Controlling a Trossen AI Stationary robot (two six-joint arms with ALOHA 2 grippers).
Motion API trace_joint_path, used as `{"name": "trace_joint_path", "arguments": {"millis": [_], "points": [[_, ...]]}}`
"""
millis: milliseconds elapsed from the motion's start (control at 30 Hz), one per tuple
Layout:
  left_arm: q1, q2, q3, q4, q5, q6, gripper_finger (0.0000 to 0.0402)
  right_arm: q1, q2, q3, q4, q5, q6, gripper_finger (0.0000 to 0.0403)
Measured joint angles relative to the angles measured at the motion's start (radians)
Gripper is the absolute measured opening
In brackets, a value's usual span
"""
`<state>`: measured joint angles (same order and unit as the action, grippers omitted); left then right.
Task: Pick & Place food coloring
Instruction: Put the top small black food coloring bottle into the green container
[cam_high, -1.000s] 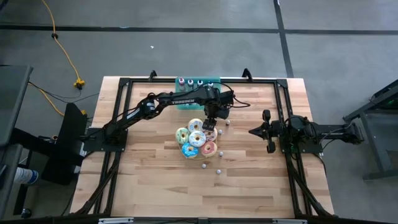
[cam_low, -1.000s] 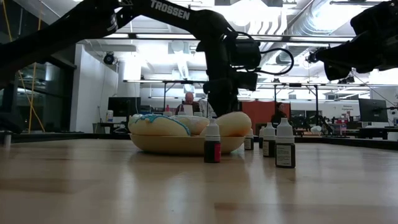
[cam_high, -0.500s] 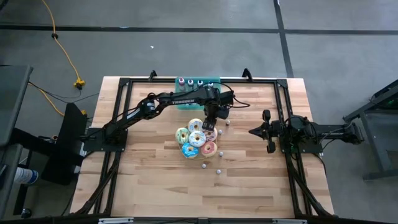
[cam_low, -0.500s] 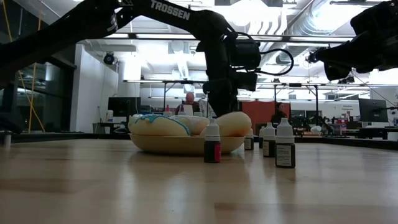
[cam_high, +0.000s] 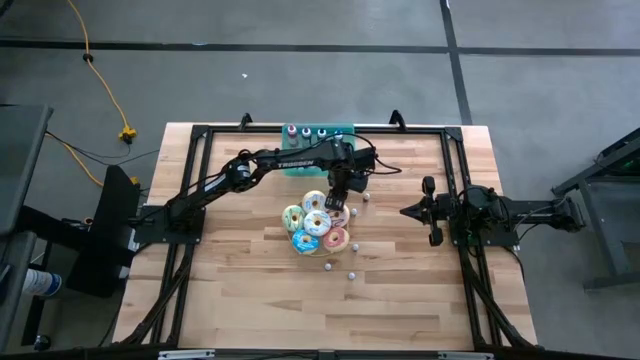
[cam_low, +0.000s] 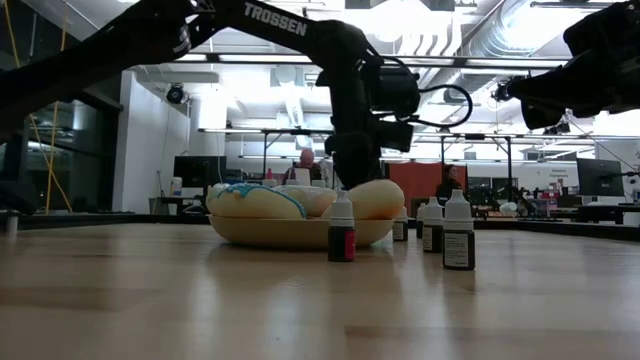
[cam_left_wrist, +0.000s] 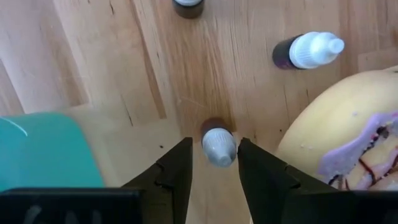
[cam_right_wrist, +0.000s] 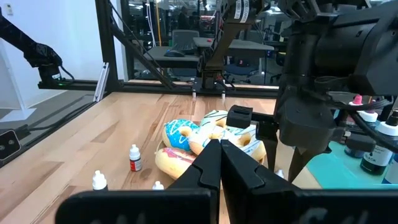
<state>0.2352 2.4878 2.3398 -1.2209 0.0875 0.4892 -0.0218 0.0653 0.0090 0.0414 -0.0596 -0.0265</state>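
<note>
Standing upright between the two dark fingers of the left hand (cam_left_wrist: 215, 163), one tiny food coloring bottle (cam_left_wrist: 218, 144) with a pale cap and dark body sits on the bare wood just beside the pile of donuts (cam_high: 317, 224), toward the far edge of the surface (cam_high: 240, 280); the fingers have narrowed to flank it closely, though whether they actually press it cannot be told from the wrist view. Such a bottle looks light, rigid and smooth plastic, so it should take a firm squeeze but could tip or squirt sideways if pinched on the tapered cap; the wider body below the cap seems the safer place to take hold. More bottles stand close by: one standing upright near the yellow donut (cam_left_wrist: 336, 130), another at the picture's edge (cam_left_wrist: 188, 5), and a few scattered on the wood toward the near edge (cam_high: 351, 273). Several already stand in the teal tray (cam_high: 300, 165) at the far edge. Over by the right edge the right hand (cam_right_wrist: 219, 163) hovers with its fingers pressed together, empty, well apart from the bottles
</note>
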Motion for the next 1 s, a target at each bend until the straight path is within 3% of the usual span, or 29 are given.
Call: {"name": "trace_joint_path", "arguments": {"millis": [433, 800, 1000], "points": [[0.0, 0.0, 0.0, 0.008, -0.016, 0.0, 0.0116, 0.0, 0.0, 0.0, 0.0, 0.0, 0.0, 0.0], [0.0, -0.001, 0.0, 0.008, -0.017, 0.0, 0.0032, 0.0, 0.0, 0.0, 0.0, 0.0, 0.0, 0.0], [0.0, -0.002, 0.002, 0.003, -0.017, -0.032, 0.0028, 0.0, 0.0, 0.0, 0.0, 0.0, 0.0, 0.0]]}}
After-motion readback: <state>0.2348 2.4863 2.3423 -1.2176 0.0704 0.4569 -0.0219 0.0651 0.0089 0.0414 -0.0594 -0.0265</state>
